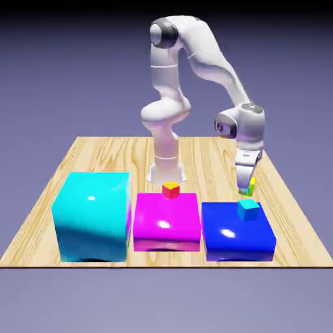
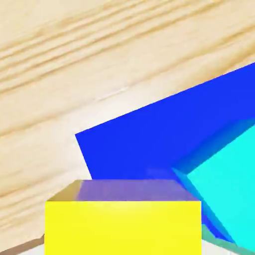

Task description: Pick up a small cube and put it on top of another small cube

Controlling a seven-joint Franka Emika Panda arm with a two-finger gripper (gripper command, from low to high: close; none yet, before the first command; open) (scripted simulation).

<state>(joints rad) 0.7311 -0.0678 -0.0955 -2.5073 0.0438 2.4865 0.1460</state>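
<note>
The hand (image 1: 246, 188) is gripping the small yellow-and-green cube (image 2: 123, 228) towards the right side of the surface (image 1: 117, 159), behind the blue block (image 1: 234, 234) in the exterior view. In the hand view the yellow face is filling the space between the fingers, which are pressing on two opposite sides. The cube is probably rigid and light, with smooth flat faces that are suiting a square, centred grip; nothing about it is suggesting fragility, though a skewed pinch could let it twist. Whether it is touching the surface, I cannot tell.

The small cyan cube (image 1: 248, 209) is sitting on the blue block, close by, and looks easy to knock on a low sideways move, so lifting straight up first seems wise. The small red cube with the orange-yellow top (image 1: 171, 190) is standing on the magenta block (image 1: 166, 221), and the tall cyan block (image 1: 92, 216) is rising well apart from the grip.
</note>
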